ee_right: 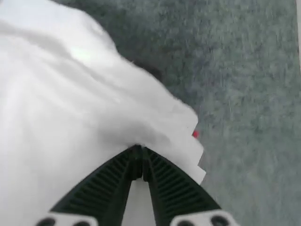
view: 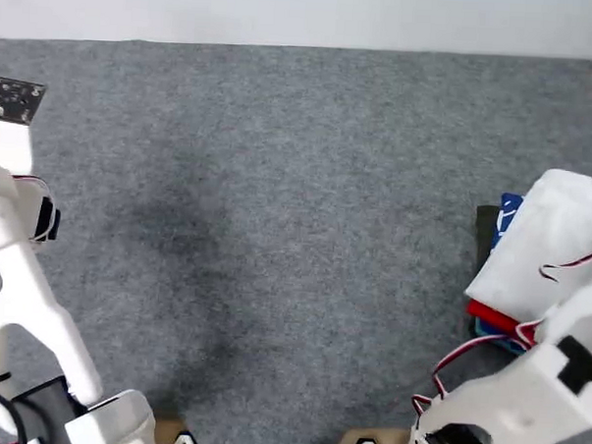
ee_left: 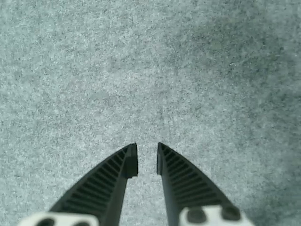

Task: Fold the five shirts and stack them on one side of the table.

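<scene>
A stack of folded shirts lies at the table's right edge, with a white shirt point(view: 546, 233) on top. Under it a red shirt point(view: 490, 316), a blue shirt point(view: 510, 212) and a dark shirt point(view: 485, 225) peek out. In the right wrist view my right gripper point(ee_right: 141, 162) is shut, its tips together just over the white shirt point(ee_right: 70, 117); a speck of the red shirt point(ee_right: 194, 134) shows at the stack's edge. My left gripper point(ee_left: 147, 160) hangs over bare grey table at the left side, open by a narrow gap with nothing between its fingers.
The grey felt table point(view: 278, 182) stretches wide between the arms. The left arm point(view: 19, 259) stands along the left edge, and the right arm point(view: 524, 399) rises at the front right beside the stack. A white wall runs along the far edge.
</scene>
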Robot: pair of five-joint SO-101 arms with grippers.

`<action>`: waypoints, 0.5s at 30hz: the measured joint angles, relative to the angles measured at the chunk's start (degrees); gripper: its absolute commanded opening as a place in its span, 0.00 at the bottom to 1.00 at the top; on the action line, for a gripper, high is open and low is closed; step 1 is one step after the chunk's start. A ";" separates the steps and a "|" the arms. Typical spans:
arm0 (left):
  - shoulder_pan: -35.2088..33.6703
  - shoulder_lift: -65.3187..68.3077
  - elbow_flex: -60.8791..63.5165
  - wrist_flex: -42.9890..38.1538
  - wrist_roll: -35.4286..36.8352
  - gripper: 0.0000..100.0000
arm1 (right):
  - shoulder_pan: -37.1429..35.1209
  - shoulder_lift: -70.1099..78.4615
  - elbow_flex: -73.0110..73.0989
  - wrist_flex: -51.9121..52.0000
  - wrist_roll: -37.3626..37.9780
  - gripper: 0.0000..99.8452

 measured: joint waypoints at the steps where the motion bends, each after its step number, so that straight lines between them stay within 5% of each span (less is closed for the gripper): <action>1: 0.00 0.00 0.00 0.00 0.00 0.08 | 0.00 1.14 0.00 -2.02 0.53 0.01; 9: 0.00 0.00 0.00 0.00 0.00 0.08 | 0.00 1.67 0.00 -8.88 1.58 0.01; 15: 0.00 0.00 0.00 0.00 0.00 0.08 | 0.00 -5.01 0.00 -1.76 1.67 0.01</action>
